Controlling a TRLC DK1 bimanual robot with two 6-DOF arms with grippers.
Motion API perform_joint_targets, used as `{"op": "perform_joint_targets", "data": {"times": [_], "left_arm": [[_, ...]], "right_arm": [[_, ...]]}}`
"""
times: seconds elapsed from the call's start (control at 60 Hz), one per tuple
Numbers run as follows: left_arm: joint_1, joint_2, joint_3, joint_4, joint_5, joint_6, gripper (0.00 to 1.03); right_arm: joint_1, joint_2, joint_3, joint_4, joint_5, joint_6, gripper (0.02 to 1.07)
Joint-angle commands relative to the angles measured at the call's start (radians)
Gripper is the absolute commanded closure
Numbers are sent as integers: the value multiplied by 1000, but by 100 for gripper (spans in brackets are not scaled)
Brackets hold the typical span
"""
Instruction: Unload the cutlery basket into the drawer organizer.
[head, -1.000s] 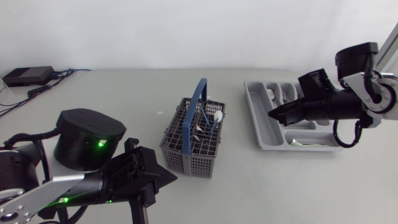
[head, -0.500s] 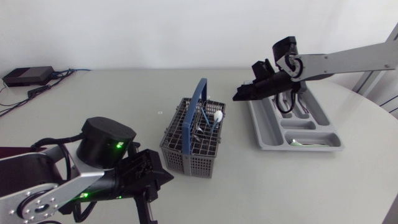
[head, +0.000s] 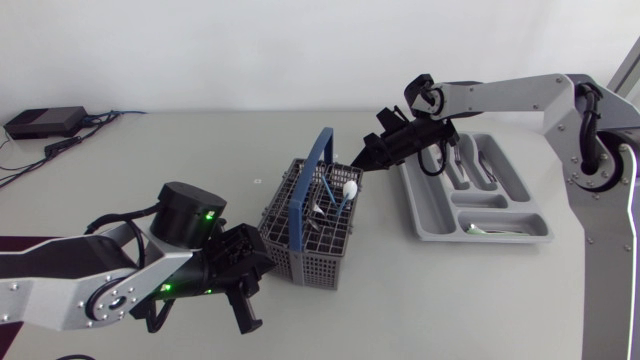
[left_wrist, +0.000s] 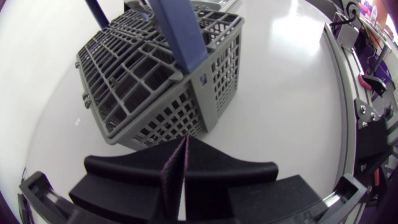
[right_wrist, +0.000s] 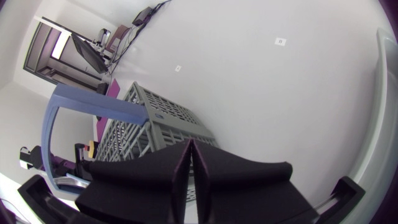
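Grey mesh basket (head: 320, 265), blue handle (head: 322, 150) upright; cutlery (head: 335, 195) inside shows in head view, not left wrist. Closed, empty: left gripper (left_wrist: 185, 155), right gripper (right_wrist: 191, 155).

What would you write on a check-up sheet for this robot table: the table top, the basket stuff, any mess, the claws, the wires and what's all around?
Surface: pale grey table, smooth.
Job's things: grey cutlery basket with a blue handle, upright, cutlery inside; grey drawer organizer to its right, with a few pieces in it.
Clutter: black box at the far left corner; small marker on the table.
Grippers: left gripper shut, empty, by the basket's near corner; right gripper shut, empty, at the basket's far edge.
Cables: cables run from the black box.
Surroundings: white wall behind, more of the room beyond the table.
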Motion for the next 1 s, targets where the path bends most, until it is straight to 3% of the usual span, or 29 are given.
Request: {"op": "perform_joint_targets", "data": {"times": [0.0,0.333,0.65,0.817,0.983], "left_arm": [[27,28,32,32,-4,28,88],[128,121,103,98,2,75,88],[216,270,253,108,23,112,88],[262,291,278,108,31,132,88],[316,167,216,99,63,140,88]], "right_arm": [[6,-40,-74,-31,-26,-47,101],[-30,-209,-324,-12,-38,-116,101],[-23,-421,-599,95,-11,-116,101],[-38,-585,-745,264,138,-78,99],[-40,-864,-893,359,208,-127,68]]}}
